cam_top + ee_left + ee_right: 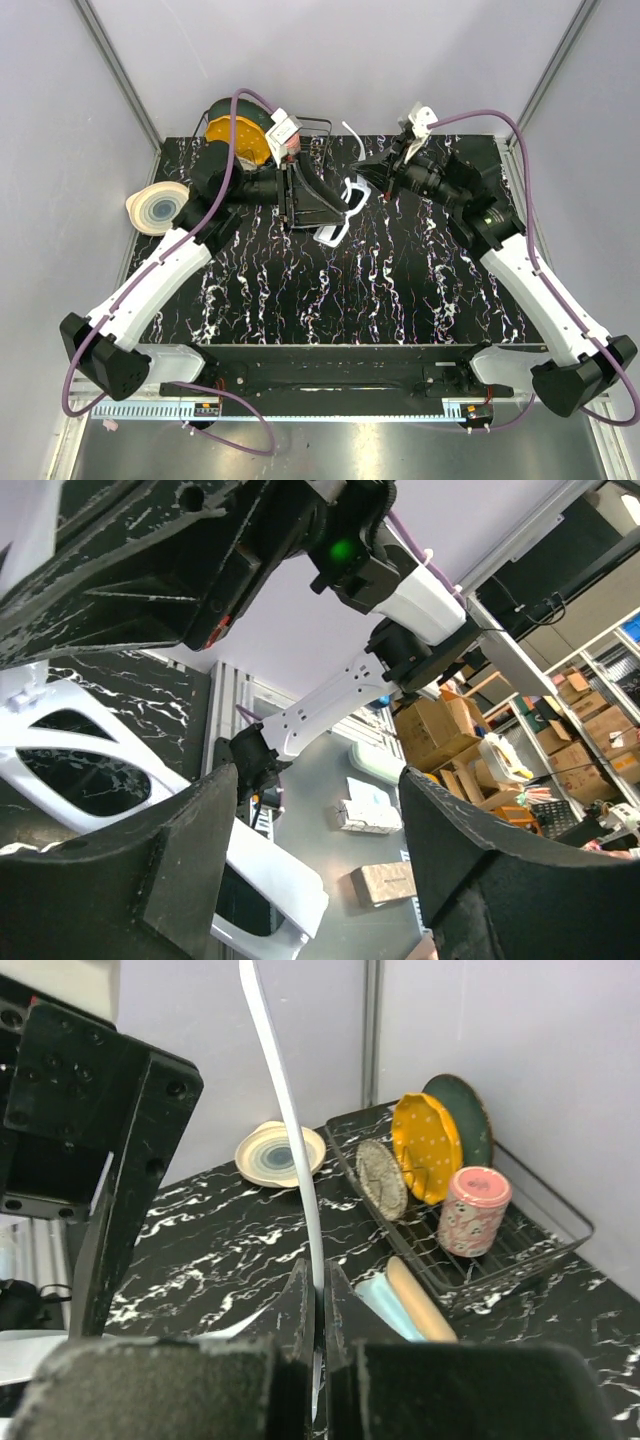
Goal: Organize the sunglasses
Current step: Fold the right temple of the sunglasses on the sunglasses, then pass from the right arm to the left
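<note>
The sunglasses (352, 196), a thin whitish frame with dark lenses, are held up over the back middle of the table. My right gripper (372, 172) is shut on one slim arm (290, 1130), which sticks up between its fingers in the right wrist view (320, 1305). My left gripper (322, 203) is open right beside the front of the frame. In the left wrist view the frame (60, 755) runs past the left finger (120, 880), and the jaws (320, 880) stand wide apart. I cannot tell whether that finger touches the frame.
A wire dish rack (520, 1245) at the back holds a yellow plate (238, 140), a green plate (465, 1110) and a pink cup (475, 1210). A light-blue cloth (385, 1305) and a tan roll (425, 1300) lie by the rack. A striped bowl (160, 207) sits back left.
</note>
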You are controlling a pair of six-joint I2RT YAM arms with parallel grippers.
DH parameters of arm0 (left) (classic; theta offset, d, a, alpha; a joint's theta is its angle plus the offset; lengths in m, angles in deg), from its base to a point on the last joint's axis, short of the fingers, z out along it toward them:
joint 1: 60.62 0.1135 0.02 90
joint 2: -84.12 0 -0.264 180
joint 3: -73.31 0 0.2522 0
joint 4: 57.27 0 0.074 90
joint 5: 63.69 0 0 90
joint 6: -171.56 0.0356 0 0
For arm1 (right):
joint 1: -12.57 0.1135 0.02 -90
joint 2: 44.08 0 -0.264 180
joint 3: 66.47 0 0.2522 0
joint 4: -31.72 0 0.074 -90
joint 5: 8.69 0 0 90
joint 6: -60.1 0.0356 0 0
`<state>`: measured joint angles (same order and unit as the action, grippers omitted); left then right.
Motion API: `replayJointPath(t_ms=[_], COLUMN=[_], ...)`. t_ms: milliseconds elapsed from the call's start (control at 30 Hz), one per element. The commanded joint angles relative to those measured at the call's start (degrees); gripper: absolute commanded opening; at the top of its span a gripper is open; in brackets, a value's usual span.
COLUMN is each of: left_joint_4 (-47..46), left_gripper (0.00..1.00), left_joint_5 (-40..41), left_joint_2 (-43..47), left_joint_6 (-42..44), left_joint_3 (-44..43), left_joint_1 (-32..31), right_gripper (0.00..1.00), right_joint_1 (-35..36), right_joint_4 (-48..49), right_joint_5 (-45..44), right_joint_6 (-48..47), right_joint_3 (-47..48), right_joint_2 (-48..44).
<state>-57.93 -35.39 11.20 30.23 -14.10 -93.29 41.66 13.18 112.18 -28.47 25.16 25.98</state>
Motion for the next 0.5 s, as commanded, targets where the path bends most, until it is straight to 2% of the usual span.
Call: replayJointPath(t_ms=[0, 100, 200, 300, 400, 467], left_joint_4=[14.13, 19.42, 18.29, 14.59, 15.81, 18.10], left_gripper=[0.73, 0.76, 0.77, 0.76, 0.76, 0.82], left_joint_5=[1.48, 5.95, 5.62, 1.58, 5.33, 7.37], left_joint_2=[1.56, 1.91, 1.12, -0.46, -0.20, 0.24], left_joint_6=[11.24, 14.59, 12.40, 8.01, 7.56, 6.60], left_joint_3=[-7.99, -10.64, -10.12, -8.45, -8.18, -8.27], left_joint_1=[0.06, 1.11, 1.55, 1.73, 3.83, 6.82], right_gripper=[0.00, 0.00, 0.00, 0.00, 0.00, 0.01], right_joint_1=[0.36, 0.45, 0.45, 0.54, 0.63, 0.54], right_joint_4=[7.93, 11.62, 14.44, 14.71, 14.80, 15.67], right_joint_5=[-3.45, -4.32, -4.51, -3.63, -3.10, -2.66], right_joint_6=[-7.66, -9.69, -10.31, -10.22, -10.74, -11.10], right_joint_3=[-2.18, -4.64, -5.09, -4.48, -4.74, -5.53], right_joint_2=[-4.58, -6.42, -7.31, -7.22, -7.39, -8.01])
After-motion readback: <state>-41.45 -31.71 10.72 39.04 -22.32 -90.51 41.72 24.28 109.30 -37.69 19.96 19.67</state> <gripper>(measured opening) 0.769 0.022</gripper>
